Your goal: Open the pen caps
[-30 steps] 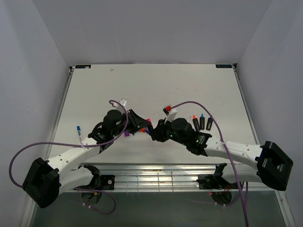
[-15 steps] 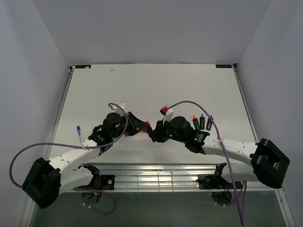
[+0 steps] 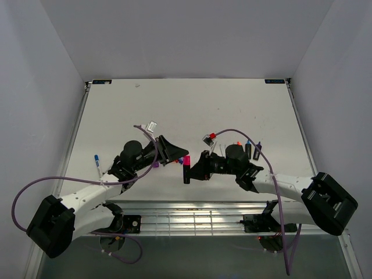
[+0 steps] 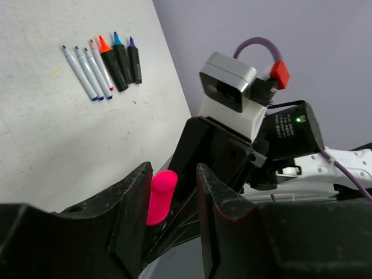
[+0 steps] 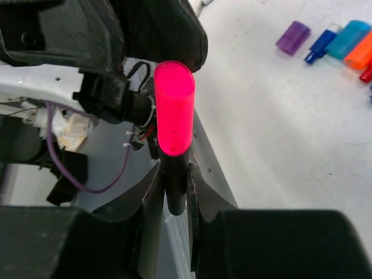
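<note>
right gripper (image 5: 173, 181) pinches the highlighter body (image 5: 174, 200) below the magenta cap (image 5: 174, 110) while the left gripper (image 4: 173, 175) gapes just beside that cap, so its pull may slip off.

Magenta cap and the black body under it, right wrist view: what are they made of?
Magenta cap: seemingly translucent plastic, smooth; light glows through it. Black body: probably opaque plastic, dull finish, no glints; mostly hidden between the fingers.

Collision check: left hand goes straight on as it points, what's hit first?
The chunky magenta plastic highlighter cap, sitting just beside the open left hand's fingertips. Just beyond is the right hand gripping that black highlighter, though depth is unclear.
</note>
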Controlling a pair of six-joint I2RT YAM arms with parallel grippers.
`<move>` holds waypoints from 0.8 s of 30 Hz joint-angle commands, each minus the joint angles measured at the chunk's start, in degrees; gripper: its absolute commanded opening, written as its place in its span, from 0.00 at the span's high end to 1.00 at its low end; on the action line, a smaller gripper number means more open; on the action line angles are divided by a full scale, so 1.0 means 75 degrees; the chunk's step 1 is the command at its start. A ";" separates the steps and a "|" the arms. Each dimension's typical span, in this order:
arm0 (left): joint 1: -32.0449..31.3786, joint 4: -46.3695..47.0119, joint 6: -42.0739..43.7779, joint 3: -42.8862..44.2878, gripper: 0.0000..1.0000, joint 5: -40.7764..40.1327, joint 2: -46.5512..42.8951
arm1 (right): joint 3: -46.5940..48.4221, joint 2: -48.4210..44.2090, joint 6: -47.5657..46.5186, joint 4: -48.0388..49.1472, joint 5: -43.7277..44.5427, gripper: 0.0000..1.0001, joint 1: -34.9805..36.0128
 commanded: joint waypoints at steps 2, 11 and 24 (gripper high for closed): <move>-0.0027 0.1422 -0.0155 -0.0101 0.52 0.0585 -0.0132 | -0.0271 0.0244 0.0856 0.1484 -0.1314 0.92 -0.0102; -0.0027 0.1517 0.0008 0.0133 0.44 0.1476 0.0395 | -0.0482 0.0010 0.1279 0.2071 -0.1679 0.92 -0.0371; -0.0003 0.1423 0.0009 0.0098 0.47 0.1676 0.0618 | -0.0459 -0.0365 0.1209 0.1860 -0.1749 0.92 -0.0547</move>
